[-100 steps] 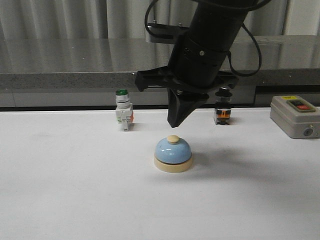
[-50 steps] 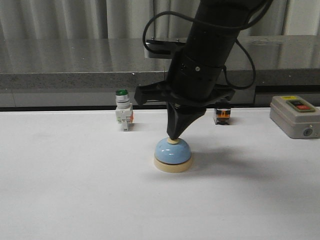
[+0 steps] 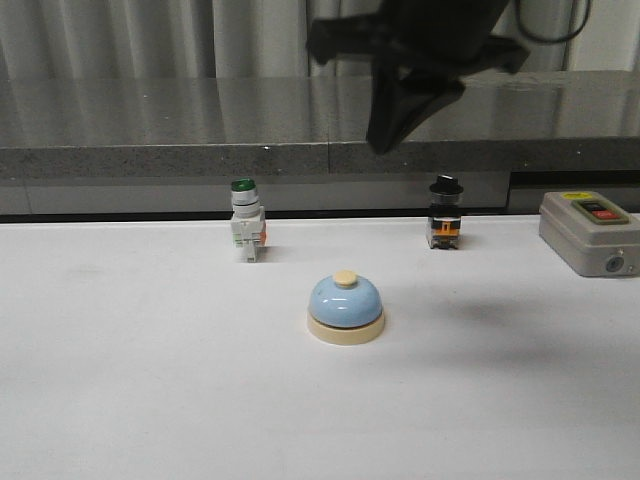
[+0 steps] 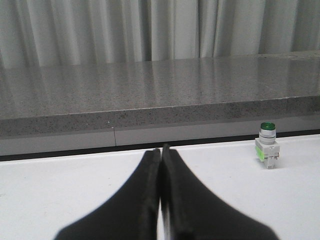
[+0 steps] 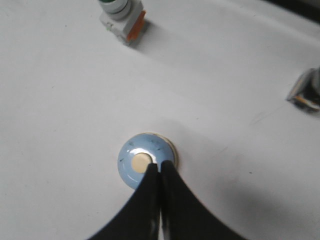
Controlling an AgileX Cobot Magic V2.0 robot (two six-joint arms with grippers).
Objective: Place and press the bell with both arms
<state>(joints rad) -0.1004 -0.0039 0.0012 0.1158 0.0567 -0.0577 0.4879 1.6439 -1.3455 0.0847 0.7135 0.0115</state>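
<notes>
Bell [image 3: 345, 309] sits upright on the white desk [image 3: 150, 400], about midway between the left and right edges and somewhat nearer the back edge than the front. Flat cream base down, light-blue dome above it, cream button on top pointing straight up. It is round, so no long axis along the desk; its only axis is vertical. Nothing touches it.

Right gripper [image 3: 383, 143] hangs high above the desk, a little to the right of the bell and well clear of it, tip pointing down. Fingers are pressed together into one dark wedge, clenched on nothing. In the right wrist view the closed fingertips [image 5: 159, 167] line up just beside the bell's button [image 5: 140, 162], looking down on the dome [image 5: 146, 160] from above.

Left gripper [image 4: 161, 155] shows only in its own wrist view: fingers clenched flat against each other, nothing between them, held high over the desk and facing the grey stone ledge [image 4: 150, 100] behind the back edge. It does not appear in the front view.

Along the back edge of the desk: a white switch with a green cap [image 3: 247, 232] stands upright behind and left of the bell; a small switch with a black cap [image 3: 445, 212] stands behind and right of it; a grey box with a red button [image 3: 591, 233] sits near the back right corner. All three are well apart from the bell. Pale curtains [image 3: 120, 40] hang behind the ledge.
</notes>
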